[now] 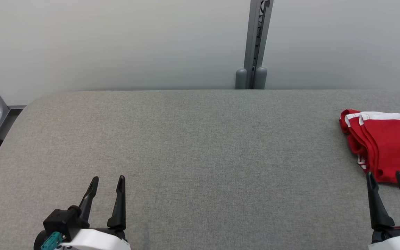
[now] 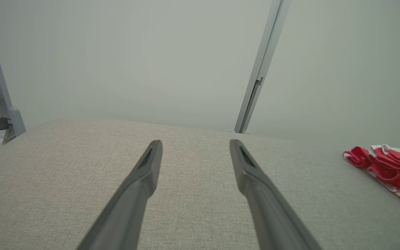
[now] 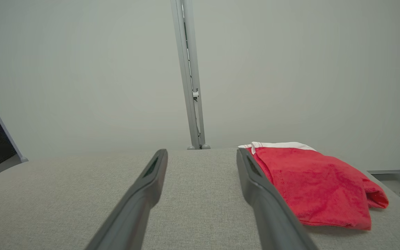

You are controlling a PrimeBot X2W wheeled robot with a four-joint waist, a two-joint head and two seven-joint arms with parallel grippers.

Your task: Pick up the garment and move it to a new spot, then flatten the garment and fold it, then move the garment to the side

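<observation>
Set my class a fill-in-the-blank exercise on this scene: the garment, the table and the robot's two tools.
1. The garment is white-trimmed and mostly ____ in colour.
2. It lies on the grey table, toward the robot's ____ side.
3. The left tool and the right tool both have their jaws ____, with nothing between them.

Missing words: red; right; open.

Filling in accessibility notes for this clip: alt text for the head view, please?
A red garment with white trim lies folded at the right side of a grey fabric table, cut off by the frame. The left gripper and right gripper sit open and empty at the bottom, the right one close to the garment.
</observation>
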